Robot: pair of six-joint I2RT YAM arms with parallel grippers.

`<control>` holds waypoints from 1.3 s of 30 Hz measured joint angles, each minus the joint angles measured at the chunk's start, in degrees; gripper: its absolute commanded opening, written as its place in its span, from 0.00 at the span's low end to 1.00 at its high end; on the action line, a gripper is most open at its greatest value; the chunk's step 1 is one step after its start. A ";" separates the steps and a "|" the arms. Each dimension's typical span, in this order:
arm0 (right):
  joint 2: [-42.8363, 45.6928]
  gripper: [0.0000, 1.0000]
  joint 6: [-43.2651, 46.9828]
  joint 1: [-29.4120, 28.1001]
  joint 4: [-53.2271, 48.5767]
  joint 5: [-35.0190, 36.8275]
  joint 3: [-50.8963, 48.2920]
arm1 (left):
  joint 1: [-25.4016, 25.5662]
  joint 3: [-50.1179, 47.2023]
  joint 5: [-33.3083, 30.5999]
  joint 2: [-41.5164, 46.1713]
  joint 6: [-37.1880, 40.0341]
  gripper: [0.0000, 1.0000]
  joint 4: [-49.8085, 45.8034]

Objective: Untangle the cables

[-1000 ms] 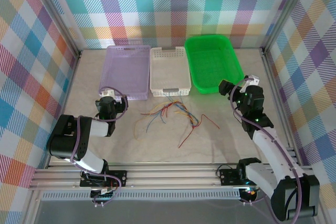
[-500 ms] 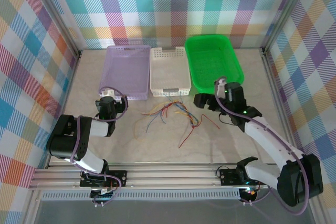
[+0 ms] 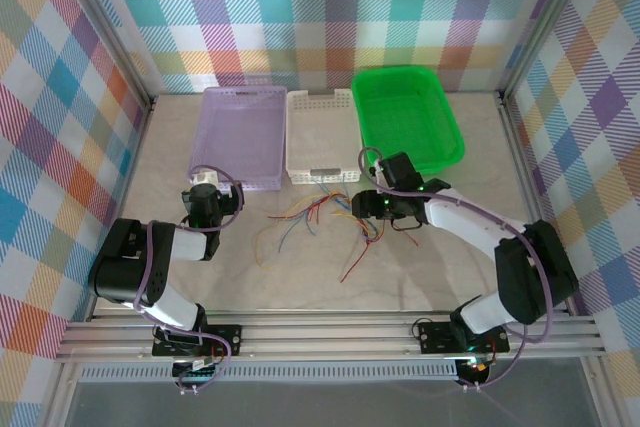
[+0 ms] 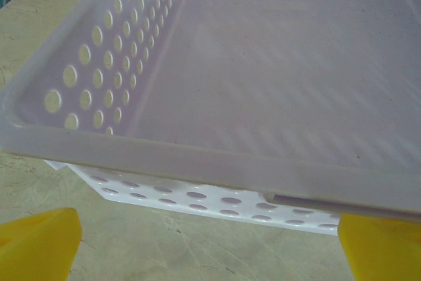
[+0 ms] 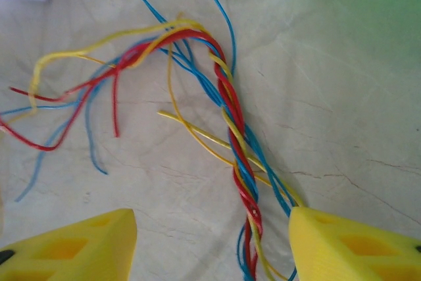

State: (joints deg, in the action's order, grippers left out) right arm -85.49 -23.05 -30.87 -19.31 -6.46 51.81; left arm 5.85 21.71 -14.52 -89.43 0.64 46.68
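A: Setting?
B: A beige marbled table (image 3: 450, 267) is seen, boxed in by plaid walls (image 3: 300, 7).
A: Task item?
B: The cables (image 3: 325, 215) are found mid-table, just in front of the white basket (image 3: 322, 137). In the right wrist view the cables (image 5: 230, 116) are shown as red, yellow and blue strands twisted into 1 rope. Loose ends are fanned out to the left of it. In the top view, 1 red strand is trailed toward the near edge.
A: Right tool?
B: The right gripper (image 3: 370, 207) is placed over the twisted part. Its jaws are held apart. The rope is passed between the 2 yellow fingers (image 5: 72, 248), closer to the right one, and is not clamped.
A: Left tool?
B: The left gripper (image 3: 210, 197) is parked at the near edge of the purple basket (image 3: 238, 137), well apart from the cables. Its jaws are spread wide and nothing is held.
A: Anything else?
B: A green basket (image 3: 405, 119) is set beside the white one, so 3 baskets are lined along the far side.
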 measured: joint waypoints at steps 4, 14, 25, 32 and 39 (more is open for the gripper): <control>-5.05 0.57 0.02 -1.16 1.77 0.81 -0.07 | 0.00 0.00 0.00 0.00 0.00 1.00 0.02; -11.54 0.49 1.18 -1.97 4.68 4.59 -0.04 | 0.00 8.46 0.42 6.21 -0.31 1.00 -16.70; -12.33 0.41 1.49 -3.19 4.61 6.93 0.59 | 0.02 19.47 6.78 27.43 -9.70 1.00 -44.22; -13.86 0.31 1.75 -5.99 2.05 12.44 2.89 | 0.00 24.00 12.79 38.40 -21.22 1.00 -64.85; -14.84 0.06 2.62 -7.28 0.55 16.98 4.17 | 0.00 22.53 16.20 53.55 -33.35 1.00 -77.24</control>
State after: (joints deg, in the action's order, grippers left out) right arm -100.33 -20.43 -38.15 -18.76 10.52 55.99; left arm 5.85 44.25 1.67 -35.88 -32.71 -30.57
